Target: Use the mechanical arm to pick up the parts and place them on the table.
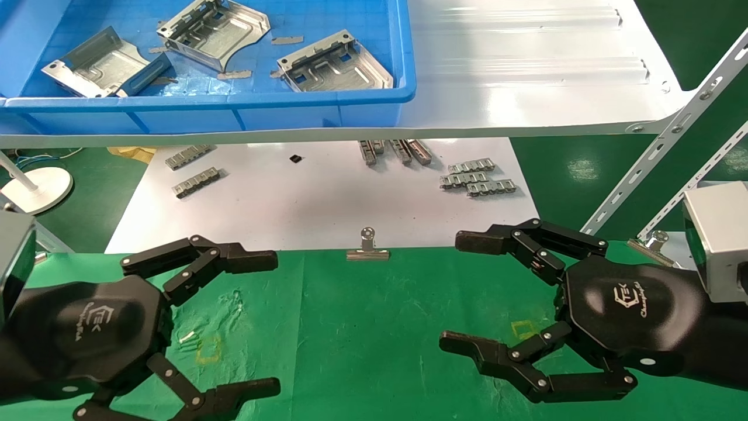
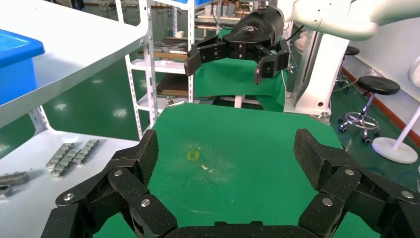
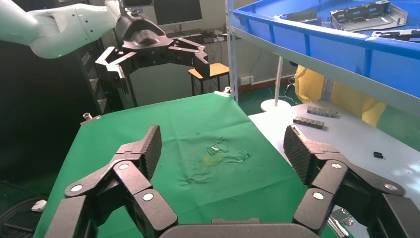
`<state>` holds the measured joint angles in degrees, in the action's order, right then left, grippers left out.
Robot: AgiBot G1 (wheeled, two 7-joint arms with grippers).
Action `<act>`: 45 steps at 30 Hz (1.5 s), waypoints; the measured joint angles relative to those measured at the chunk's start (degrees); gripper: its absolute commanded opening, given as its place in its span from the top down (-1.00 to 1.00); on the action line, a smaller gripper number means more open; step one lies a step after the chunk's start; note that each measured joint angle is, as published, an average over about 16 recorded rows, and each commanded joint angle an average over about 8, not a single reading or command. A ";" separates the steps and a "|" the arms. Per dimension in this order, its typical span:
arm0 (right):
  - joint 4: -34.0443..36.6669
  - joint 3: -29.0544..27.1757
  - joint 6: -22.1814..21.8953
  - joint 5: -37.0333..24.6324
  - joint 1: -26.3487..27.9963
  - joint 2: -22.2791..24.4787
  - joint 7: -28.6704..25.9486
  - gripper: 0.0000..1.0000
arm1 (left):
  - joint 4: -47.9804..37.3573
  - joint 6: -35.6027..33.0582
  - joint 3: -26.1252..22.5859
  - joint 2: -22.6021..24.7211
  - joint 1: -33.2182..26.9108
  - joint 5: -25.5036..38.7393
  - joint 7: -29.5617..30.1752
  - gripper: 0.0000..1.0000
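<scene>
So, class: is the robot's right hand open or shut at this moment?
Open. The right hand hovers over the green table with its fingers spread wide apart and nothing between them.

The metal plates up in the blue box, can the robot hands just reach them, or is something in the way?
The box's front wall stands between them. The three metal plates lie inside the blue box on the white shelf. Both hands, left and right, hover open and empty, lower down over the green table.
</scene>
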<state>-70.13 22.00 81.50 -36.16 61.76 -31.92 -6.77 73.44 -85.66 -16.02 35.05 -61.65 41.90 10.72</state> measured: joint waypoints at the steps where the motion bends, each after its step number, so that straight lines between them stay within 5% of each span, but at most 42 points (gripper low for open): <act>1: 0.00 0.00 0.00 0.00 0.00 0.00 0.00 1.00 | 0.00 0.00 0.00 0.00 0.00 0.00 0.00 -1.00; 31: 0.00 0.00 0.00 0.00 0.00 0.00 0.00 1.00 | -0.34 0.34 0.14 0.04 -1.85 0.42 0.33 -1.00; 37: 0.00 0.00 0.00 0.00 0.00 0.00 0.00 1.00 | -3.93 1.60 -0.81 1.86 -9.73 4.49 0.68 -1.00; 45: 0.00 0.00 0.00 0.00 0.00 0.00 0.00 1.00 | -19.78 6.04 -5.09 9.41 -29.60 17.11 -0.56 -1.00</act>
<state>-70.13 22.00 81.50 -36.16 61.76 -31.92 -6.77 53.66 -79.62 -21.11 44.46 -91.26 59.01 10.16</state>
